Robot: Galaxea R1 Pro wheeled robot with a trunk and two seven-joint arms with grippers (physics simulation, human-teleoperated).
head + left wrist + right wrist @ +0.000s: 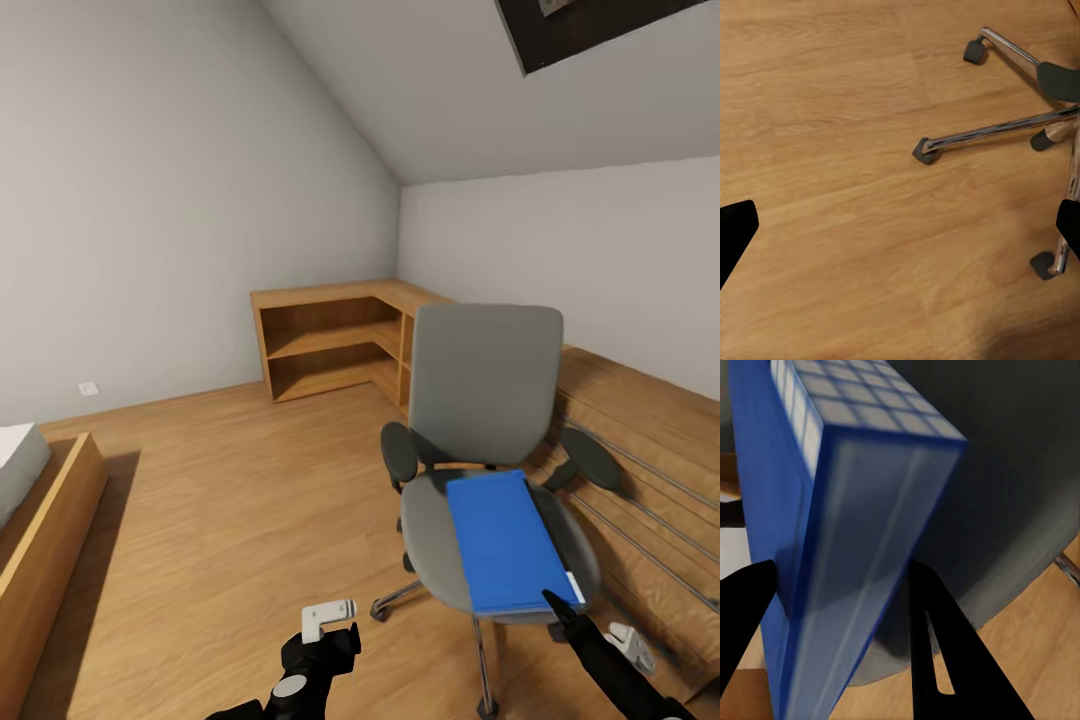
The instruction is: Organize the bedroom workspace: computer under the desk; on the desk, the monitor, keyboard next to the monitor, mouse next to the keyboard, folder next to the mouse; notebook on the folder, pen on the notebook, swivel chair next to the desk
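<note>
The blue folder [508,540] lay flat on the seat of the grey chair [487,400], reaching from near the backrest to the seat's front edge, its near corner just over that edge. And there was the right claw [844,607] at that front corner: in the right wrist view its two dark fingers [934,622] stood on either side of the folder's edge, pinching it between them. Good line-up, I'd say. To do this well, the fingers needed to keep their grip on the folder's full thickness; then a level lift, clear of the armrest [590,458] beside it.

The left claw [330,618] hung low over the wood floor [230,500], well apart from the seat; in its wrist view the fingertips sat wide at either side, spread and holding nothing, with the chair's silver legs [997,131] beyond. A wooden corner shelf [335,340] stood against the far walls.
</note>
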